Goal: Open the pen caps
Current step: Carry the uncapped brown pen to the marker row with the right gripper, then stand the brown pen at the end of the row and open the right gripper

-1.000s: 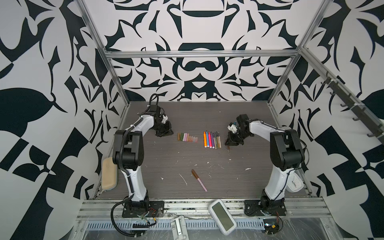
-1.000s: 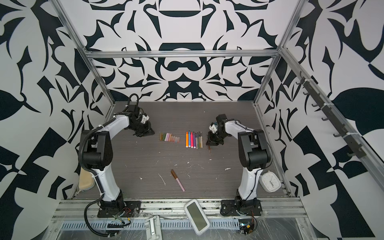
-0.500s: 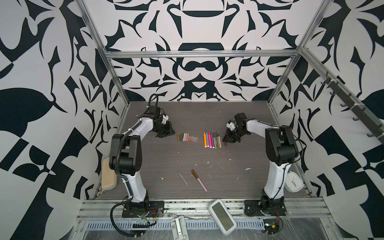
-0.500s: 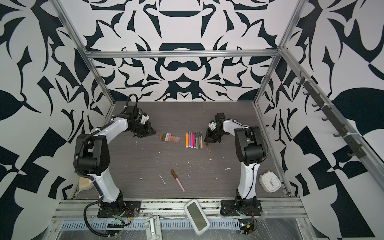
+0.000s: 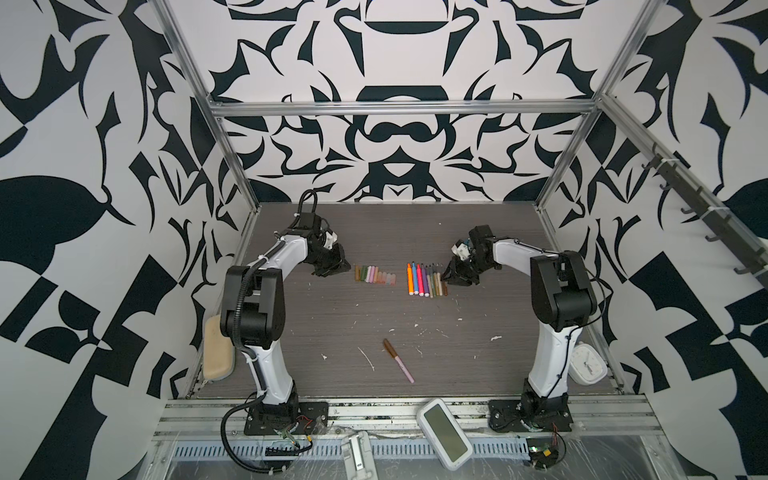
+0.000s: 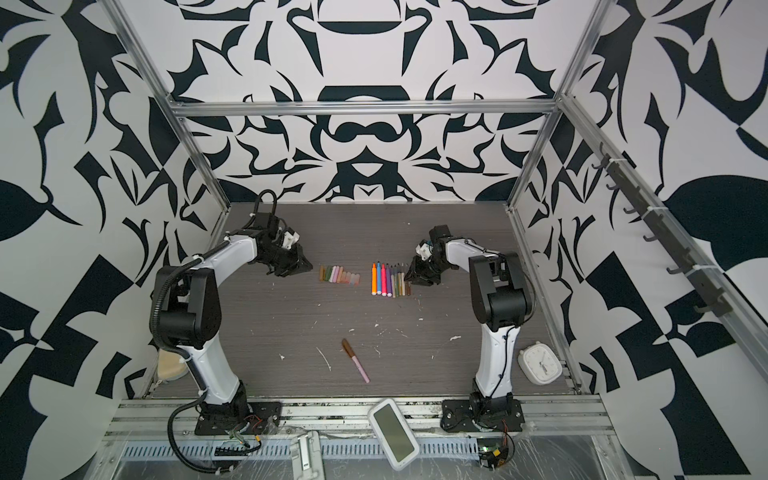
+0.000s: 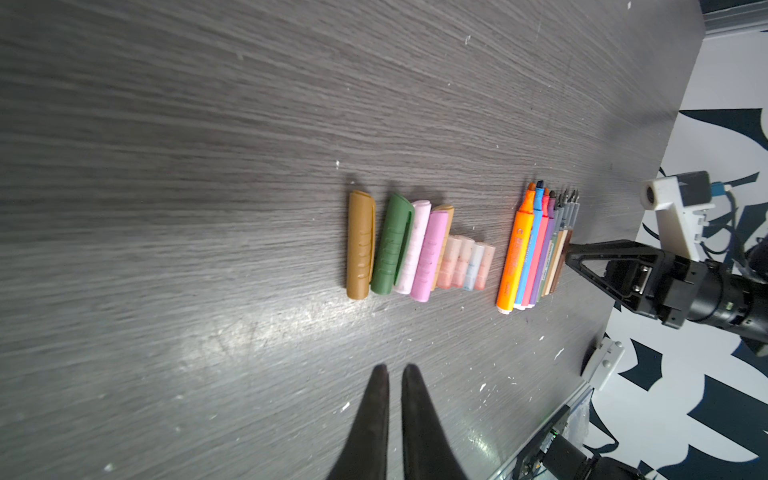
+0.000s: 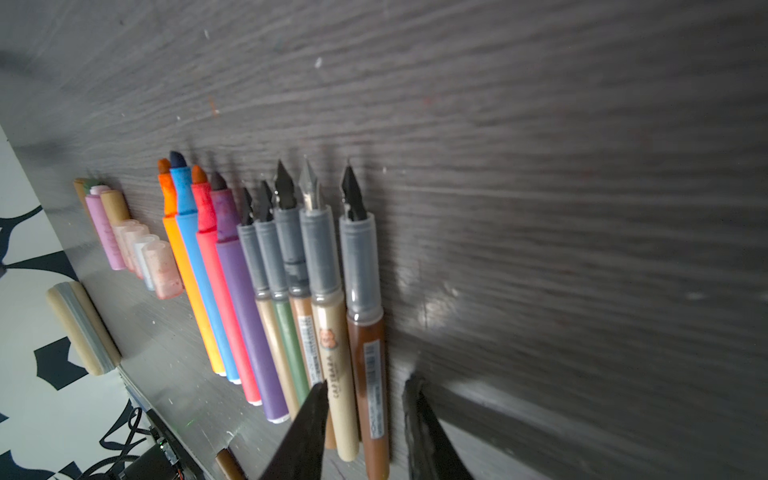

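Note:
Several loose pen caps [image 7: 419, 249], in tan, green, pink and pale translucent, lie side by side mid-table [image 5: 374, 275]. To their right lies a row of uncapped pens [image 8: 270, 291] [image 5: 427, 279]. My left gripper [image 7: 392, 370] is shut and empty, low over the table just left of the caps [image 5: 345, 267]. My right gripper [image 8: 368, 384] is open at the right end of the pen row [image 5: 448, 276]. Its fingers straddle the brown pen [image 8: 368, 353] and a beige pen lying on the table, without gripping either. One capped pen [image 5: 398, 360], brown cap on a pink barrel, lies alone nearer the front.
A white handheld device [image 5: 444, 432] with a grey screen rests on the front rail. A white clock [image 5: 587, 365] stands by the right arm's base, and a tan pad [image 5: 217, 353] lies at the left table edge. Patterned walls close in three sides.
My right gripper's jaws have parted, and the brown pen now lies at the end of the row. The right gripper has shifted slightly towards the pens. My left gripper has stayed shut near the caps.

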`<act>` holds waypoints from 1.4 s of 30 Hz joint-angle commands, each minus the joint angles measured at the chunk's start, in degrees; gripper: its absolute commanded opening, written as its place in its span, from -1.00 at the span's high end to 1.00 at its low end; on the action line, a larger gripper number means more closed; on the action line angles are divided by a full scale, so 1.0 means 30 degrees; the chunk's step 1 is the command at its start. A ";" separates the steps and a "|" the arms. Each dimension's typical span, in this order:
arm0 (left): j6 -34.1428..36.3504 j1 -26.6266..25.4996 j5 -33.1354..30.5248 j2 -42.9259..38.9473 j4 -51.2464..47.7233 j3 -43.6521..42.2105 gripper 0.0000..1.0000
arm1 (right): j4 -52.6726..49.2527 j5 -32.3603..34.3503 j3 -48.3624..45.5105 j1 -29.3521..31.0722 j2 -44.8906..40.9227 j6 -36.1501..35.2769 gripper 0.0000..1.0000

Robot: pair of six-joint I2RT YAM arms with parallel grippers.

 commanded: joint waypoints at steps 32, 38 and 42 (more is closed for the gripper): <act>-0.0047 0.0057 -0.1177 0.1607 -0.2183 0.0740 0.71 | 0.1219 -0.0266 -0.0832 -0.0162 -0.2158 0.1074 0.11; -0.0661 -0.0002 -0.1239 0.2523 -0.1918 0.0970 0.68 | 0.0901 0.0801 -0.1989 -0.0292 -0.4917 0.1017 0.12; -0.0663 -0.0344 -0.1269 0.3491 -0.2191 0.1671 0.63 | 0.0913 0.0981 -0.3344 -0.0438 -0.6679 0.1115 0.14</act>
